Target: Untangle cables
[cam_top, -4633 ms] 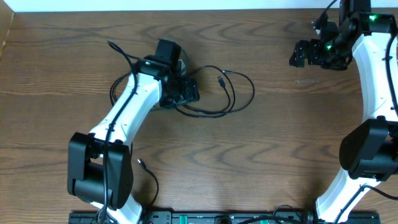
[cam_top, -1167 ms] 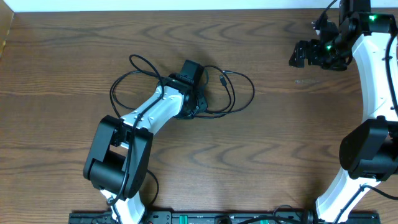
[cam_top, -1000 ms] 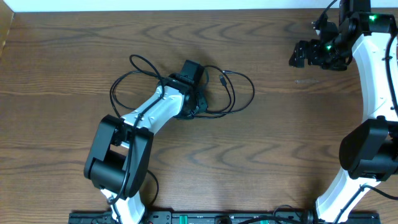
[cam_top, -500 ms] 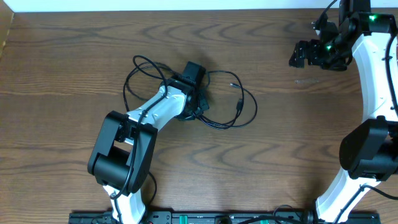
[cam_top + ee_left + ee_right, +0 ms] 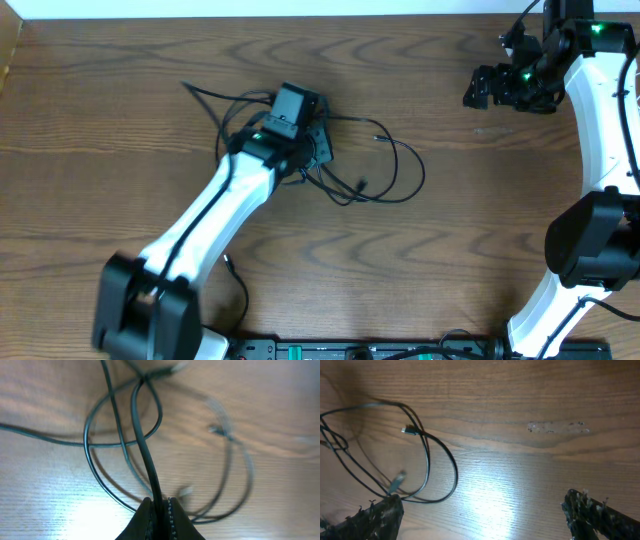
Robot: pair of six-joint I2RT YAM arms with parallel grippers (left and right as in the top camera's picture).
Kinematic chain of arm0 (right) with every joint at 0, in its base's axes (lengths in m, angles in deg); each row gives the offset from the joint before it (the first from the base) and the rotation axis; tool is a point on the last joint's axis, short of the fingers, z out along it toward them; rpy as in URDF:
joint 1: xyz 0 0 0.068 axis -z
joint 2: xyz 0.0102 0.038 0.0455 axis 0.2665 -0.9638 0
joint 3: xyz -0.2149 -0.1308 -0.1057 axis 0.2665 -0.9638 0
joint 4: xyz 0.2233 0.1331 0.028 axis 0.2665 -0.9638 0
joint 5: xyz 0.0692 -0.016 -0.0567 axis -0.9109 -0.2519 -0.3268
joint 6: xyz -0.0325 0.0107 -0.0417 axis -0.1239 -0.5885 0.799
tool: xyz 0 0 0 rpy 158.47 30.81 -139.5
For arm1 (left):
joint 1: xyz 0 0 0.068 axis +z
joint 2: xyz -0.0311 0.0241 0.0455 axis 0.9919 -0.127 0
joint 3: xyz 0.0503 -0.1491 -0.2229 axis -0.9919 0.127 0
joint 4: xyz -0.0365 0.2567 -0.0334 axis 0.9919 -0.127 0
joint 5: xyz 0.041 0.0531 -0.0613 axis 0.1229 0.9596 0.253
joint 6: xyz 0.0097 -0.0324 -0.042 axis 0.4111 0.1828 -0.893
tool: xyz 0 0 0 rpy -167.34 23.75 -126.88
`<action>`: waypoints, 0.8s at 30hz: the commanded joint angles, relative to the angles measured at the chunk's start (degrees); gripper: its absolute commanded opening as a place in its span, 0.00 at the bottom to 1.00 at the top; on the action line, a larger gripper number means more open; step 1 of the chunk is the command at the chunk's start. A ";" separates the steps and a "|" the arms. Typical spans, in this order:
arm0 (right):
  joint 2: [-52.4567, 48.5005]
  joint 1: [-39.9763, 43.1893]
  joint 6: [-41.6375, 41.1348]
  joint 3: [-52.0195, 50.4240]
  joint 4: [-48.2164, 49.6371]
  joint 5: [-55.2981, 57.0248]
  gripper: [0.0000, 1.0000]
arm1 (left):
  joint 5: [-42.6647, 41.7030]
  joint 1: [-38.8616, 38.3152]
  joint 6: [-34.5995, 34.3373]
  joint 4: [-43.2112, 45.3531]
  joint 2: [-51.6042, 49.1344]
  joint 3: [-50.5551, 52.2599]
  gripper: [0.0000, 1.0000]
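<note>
The cables (image 5: 365, 170) lie as thin black loops left of the table's middle, with small plug ends (image 5: 362, 184) among them. The left arm's own wire juts up-left and bends back to the arm. My left gripper (image 5: 312, 150) sits over the tangle's left side. In the left wrist view it (image 5: 160, 506) is shut on one black cable (image 5: 145, 455), which rises from between the fingertips over blurred loops. My right gripper (image 5: 478, 88) hovers far right, away from the cables. It (image 5: 482, 515) is open with nothing between its fingers, and the cable loops (image 5: 427, 455) lie to its left.
A faint pale smudge (image 5: 555, 427) marks the wood ahead of the right gripper. A black strip of equipment (image 5: 350, 350) runs along the front edge. The table's back edge (image 5: 300, 14) meets a white wall. A thin black wire (image 5: 238, 278) hangs by the left arm's base.
My left gripper has shut on a black cable and moved up, dragging the loops. The right arm has not moved.
</note>
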 commanded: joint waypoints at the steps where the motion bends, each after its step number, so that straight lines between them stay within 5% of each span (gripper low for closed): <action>1: -0.11 -0.57 0.22 -0.42 -0.02 -0.52 0.99 | 0.76 -0.22 2.60 0.52 5.33 -1.40 0.08; 24: -0.11 -0.87 0.24 -0.42 -0.02 -0.52 0.99 | 4.63 -0.22 4.96 1.95 16.83 -1.40 0.08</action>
